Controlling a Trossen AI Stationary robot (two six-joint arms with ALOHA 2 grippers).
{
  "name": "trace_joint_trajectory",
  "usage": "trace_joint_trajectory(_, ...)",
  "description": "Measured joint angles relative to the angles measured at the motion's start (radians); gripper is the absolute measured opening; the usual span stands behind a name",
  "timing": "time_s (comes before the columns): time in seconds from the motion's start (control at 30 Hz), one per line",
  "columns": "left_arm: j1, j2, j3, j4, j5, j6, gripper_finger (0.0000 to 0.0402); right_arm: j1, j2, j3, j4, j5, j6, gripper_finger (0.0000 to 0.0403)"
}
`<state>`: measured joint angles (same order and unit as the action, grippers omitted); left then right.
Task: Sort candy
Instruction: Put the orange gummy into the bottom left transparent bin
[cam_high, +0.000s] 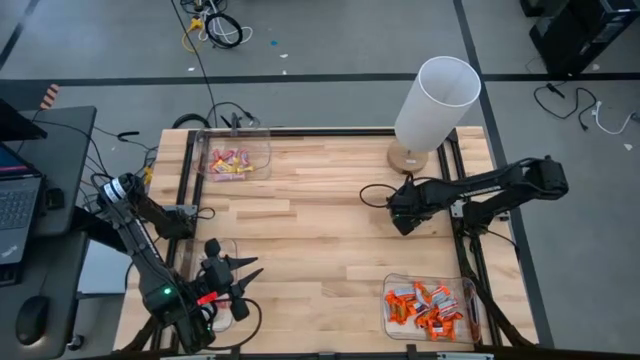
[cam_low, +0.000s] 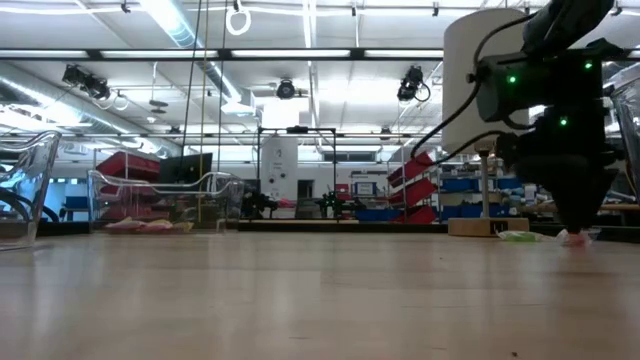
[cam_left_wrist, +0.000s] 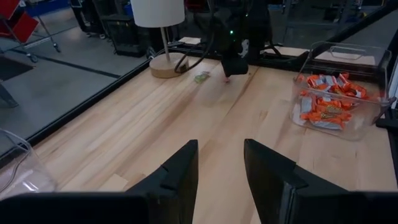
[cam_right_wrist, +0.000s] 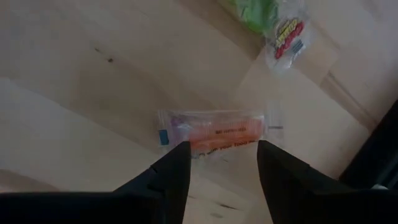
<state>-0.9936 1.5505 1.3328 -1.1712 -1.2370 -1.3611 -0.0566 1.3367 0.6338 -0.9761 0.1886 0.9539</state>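
Note:
A pink candy (cam_right_wrist: 214, 134) in a clear wrapper lies flat on the wooden table, and a pale candy with green and red (cam_right_wrist: 280, 28) lies just beyond it. My right gripper (cam_right_wrist: 221, 155) points down, open, close above the pink candy with a finger toward each end; it touches nothing. The high view shows that gripper (cam_high: 403, 215) near the lamp. In the low view it (cam_low: 580, 218) hovers over the pink candy (cam_low: 572, 238) and the green one (cam_low: 518, 236). My left gripper (cam_left_wrist: 221, 168) waits open and empty at the near left (cam_high: 235, 285).
A clear bin (cam_high: 237, 160) with pink and yellow candies stands at the far left. A clear bin (cam_high: 432, 307) with orange candies stands at the near right. A white lamp (cam_high: 430, 105) rises at the far right, next to my right gripper. Another clear bin (cam_high: 215, 250) sits near my left gripper.

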Motion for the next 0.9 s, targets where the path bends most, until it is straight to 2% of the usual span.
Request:
trace_joint_trajectory(0.27,-0.001,0.0,-0.051,0.029,0.026,-0.004,0.0132,0.0,0.053,0.0,0.035,0.0,-0.011,0.0135)
trace_joint_trajectory(0.67,-0.001,0.0,-0.082,0.071,0.052,-0.004,0.0132,0.001,0.052,0.0,0.04,-0.004,-0.015,0.0007)
trace_joint_trajectory(0.9,-0.001,0.0,-0.082,0.08,0.052,-0.004,0.0132,0.002,0.049,0.0,0.039,-0.004,-0.038,0.0001)
